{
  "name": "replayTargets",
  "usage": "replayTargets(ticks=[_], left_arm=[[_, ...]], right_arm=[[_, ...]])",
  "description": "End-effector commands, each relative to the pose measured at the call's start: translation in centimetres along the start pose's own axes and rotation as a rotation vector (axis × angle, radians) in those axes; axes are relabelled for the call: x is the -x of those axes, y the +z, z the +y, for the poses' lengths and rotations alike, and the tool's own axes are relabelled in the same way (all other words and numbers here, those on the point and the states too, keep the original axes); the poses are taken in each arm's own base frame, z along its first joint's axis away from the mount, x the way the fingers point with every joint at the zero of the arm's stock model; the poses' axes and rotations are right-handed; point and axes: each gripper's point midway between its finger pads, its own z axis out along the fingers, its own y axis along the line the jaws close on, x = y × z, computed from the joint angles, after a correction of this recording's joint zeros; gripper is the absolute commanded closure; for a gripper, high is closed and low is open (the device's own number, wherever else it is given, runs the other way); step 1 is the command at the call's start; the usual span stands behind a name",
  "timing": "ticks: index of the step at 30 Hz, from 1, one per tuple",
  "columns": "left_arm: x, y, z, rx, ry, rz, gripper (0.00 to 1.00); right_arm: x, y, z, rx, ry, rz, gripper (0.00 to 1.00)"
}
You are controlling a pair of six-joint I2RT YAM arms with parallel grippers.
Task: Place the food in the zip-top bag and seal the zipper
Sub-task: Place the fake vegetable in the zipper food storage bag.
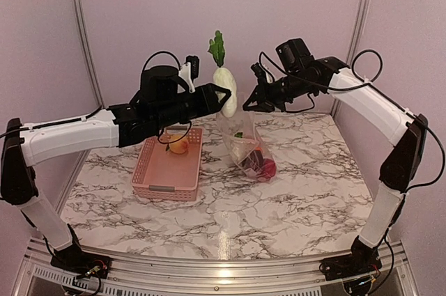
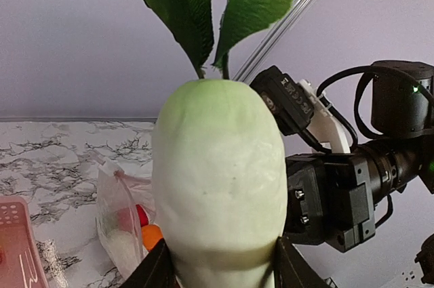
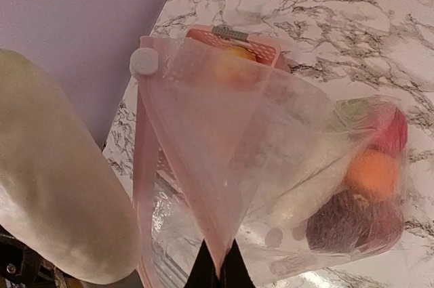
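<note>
Two containers are in view: a clear zip-top bag and a pink lattice basket, the basket lying just beside the bag at its 9 o'clock on the marble table in the top view. The basket holds one orange-yellow fruit near its far end. In the right wrist view, the bag holds an orange piece, a dark purple piece, a red piece and a white oblong piece, all gathered at its lower end, which reaches the table. The right gripper has its fingers pressed together on the bag's top edge, so the bag hangs from it toward 6 o'clock in the top view. The pink-tinted zipper runs up from near the pinch toward 11 o'clock; whether it is sealed cannot be told. The left gripper is closed on the lower body of a white radish, a finger against each side, green leaves at 12 o'clock. In the top view the radish is held in the air, at 10 o'clock from the right gripper and above the bag.
</note>
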Motion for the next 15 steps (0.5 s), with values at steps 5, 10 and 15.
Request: replayTargets(ticks=[5, 10, 15], left_arm=[[-1.5, 2.2, 2.6, 0.139, -0.015, 0.008, 0.49], [-2.3, 3.3, 2.0, 0.140, -0.008, 0.035, 0.44], [-2.5, 3.6, 1.8, 0.154, 0.010, 0.055, 0.18]], right_arm=[[1.7, -1.6, 2.1, 0.038, -0.017, -0.069, 1.00], [1.6, -1.7, 2.1, 0.037, -0.018, -0.069, 1.00], [1.8, -1.6, 2.1, 0.040, -0.018, -0.075, 1.00]])
